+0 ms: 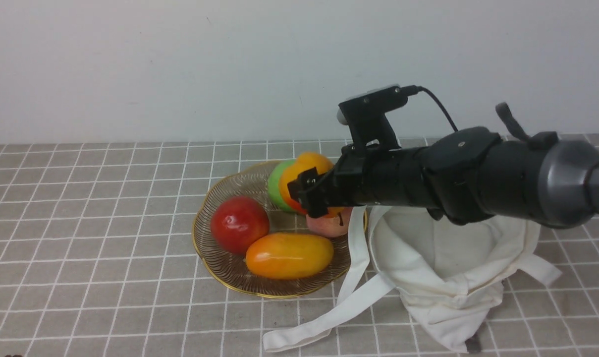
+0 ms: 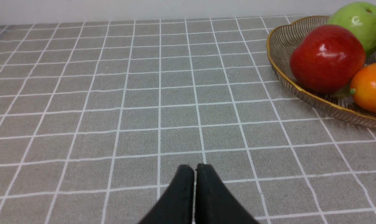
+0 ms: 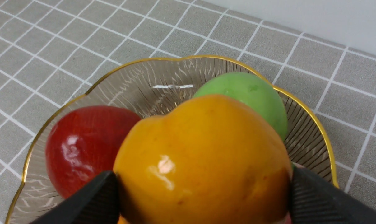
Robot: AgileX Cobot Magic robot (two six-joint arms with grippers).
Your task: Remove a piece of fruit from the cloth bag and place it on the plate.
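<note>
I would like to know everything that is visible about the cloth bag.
The cloth bag is cream-white and looks like soft fabric. It lies slumped and creased on the gridded tabletop, right of the plate, its wide mouth open. One long flat white strap trails toward the robot and crosses the plate's rim in view; whether they touch is unclear. The right arm passes over the bag, hiding its far part. No fruit shows inside.

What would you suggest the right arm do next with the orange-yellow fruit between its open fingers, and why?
I would probably ease the right gripper closed and take hold gently: the mango-like fruit sits between its fingers, over the plate, and seems close to or on the green fruit and the pink one.
</note>
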